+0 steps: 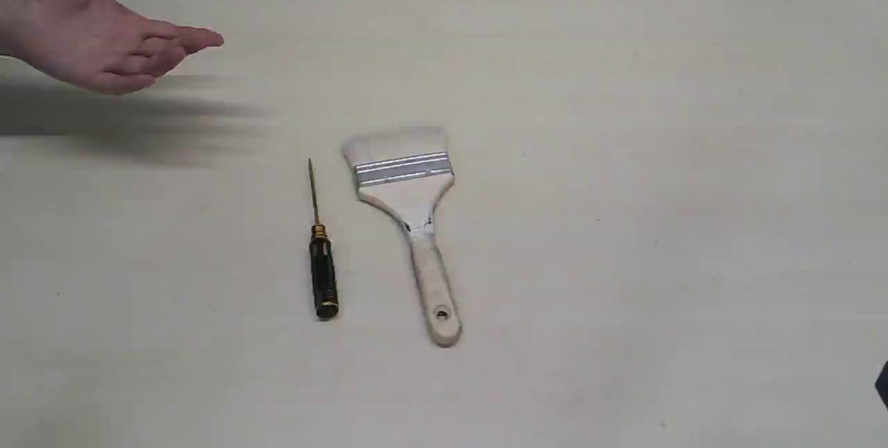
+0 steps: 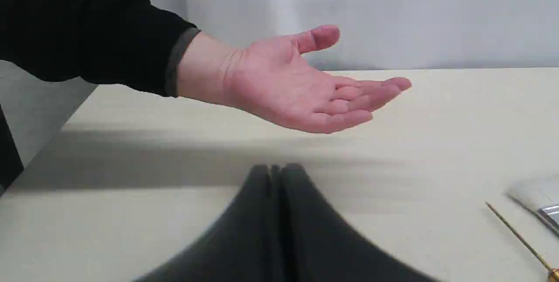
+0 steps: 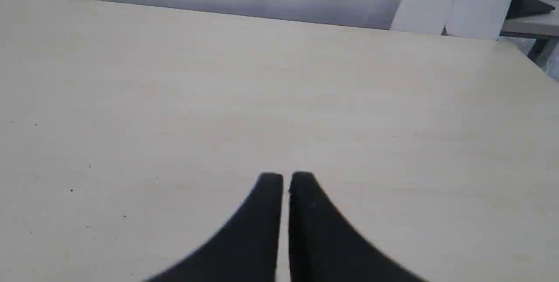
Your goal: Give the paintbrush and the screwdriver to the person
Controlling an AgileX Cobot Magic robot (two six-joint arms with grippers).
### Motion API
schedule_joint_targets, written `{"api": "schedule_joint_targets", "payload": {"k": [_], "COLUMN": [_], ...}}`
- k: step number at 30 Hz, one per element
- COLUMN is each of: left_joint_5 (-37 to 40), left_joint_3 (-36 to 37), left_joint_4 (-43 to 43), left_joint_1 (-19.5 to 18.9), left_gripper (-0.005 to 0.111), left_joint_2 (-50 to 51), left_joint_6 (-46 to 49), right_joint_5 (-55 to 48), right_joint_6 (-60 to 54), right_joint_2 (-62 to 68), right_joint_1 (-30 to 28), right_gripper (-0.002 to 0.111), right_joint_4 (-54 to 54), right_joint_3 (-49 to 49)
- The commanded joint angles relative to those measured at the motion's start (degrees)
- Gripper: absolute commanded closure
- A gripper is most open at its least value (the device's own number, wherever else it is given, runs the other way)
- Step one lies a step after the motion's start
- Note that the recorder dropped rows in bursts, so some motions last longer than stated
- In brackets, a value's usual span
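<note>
Pale tabletop [image 1: 659, 226]: screwdriver [image 1: 322, 268] and paintbrush [image 1: 409, 191] lie side by side mid-table; open hand [image 1: 97, 32] waits at the far-left corner.
Left gripper [image 2: 276, 169] and right gripper [image 3: 286, 177] are closed and empty; the slim screwdriver may slip from a shallow pinch.

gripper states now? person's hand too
Left gripper: closed, empty.
Right gripper: closed, empty.
Person's hand: open, palm up, empty.

near: dark two-fingered left claw [image 2: 276, 169], tips pressed together, empty, over beige tabletop [image 2: 109, 229] | beyond: bare palm-up hand [image 2: 301, 85], black sleeve [image 2: 87, 24] | edge: slim brassy-shafted screwdriver [image 2: 517, 238] beside pale-bristled, silver-ferruled paintbrush [image 2: 535, 194], not touching
</note>
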State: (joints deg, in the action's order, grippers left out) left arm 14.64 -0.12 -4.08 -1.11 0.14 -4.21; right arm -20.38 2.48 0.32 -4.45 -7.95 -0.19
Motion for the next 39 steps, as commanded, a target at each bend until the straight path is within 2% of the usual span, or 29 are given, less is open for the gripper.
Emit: {"api": "schedule_joint_targets", "payload": {"k": [1, 13, 18, 32, 34, 39], "left_joint_5": [-0.29, -0.29, -0.29, -0.4, -0.4, -0.4], "left_joint_3": [0.12, 0.12, 0.12, 0.12, 0.12, 0.12], "left_joint_4": [0.23, 0.23, 0.23, 0.09, 0.09, 0.09], "left_joint_1": [0.47, 0.47, 0.47, 0.47, 0.47, 0.47], "left_gripper": [0.107, 0.107, 0.107, 0.107, 0.107, 0.107], "left_joint_2": [-0.14, -0.14, -0.14, -0.14, -0.14, -0.14], "left_joint_6": [-0.12, -0.12, -0.12, -0.12, -0.12, -0.12], "right_joint_5": [-0.03, -0.03, 2.94, 3.22, 6.91, 23.65], "right_joint_6": [-0.19, -0.19, -0.34, -0.34, -0.34, -0.34], "right_joint_2": [-0.32, -0.32, -0.32, -0.32, -0.32, -0.32], "right_joint_1": [-0.11, -0.11, -0.11, -0.11, -0.11, -0.11], "right_gripper": [0.104, 0.104, 0.104, 0.104, 0.104, 0.104], "right_joint_4": [0.25, 0.25, -7.12, -7.13, -7.13, -4.44], "right_joint_3": [0.19, 0.19, 0.19, 0.19, 0.19, 0.19]}}
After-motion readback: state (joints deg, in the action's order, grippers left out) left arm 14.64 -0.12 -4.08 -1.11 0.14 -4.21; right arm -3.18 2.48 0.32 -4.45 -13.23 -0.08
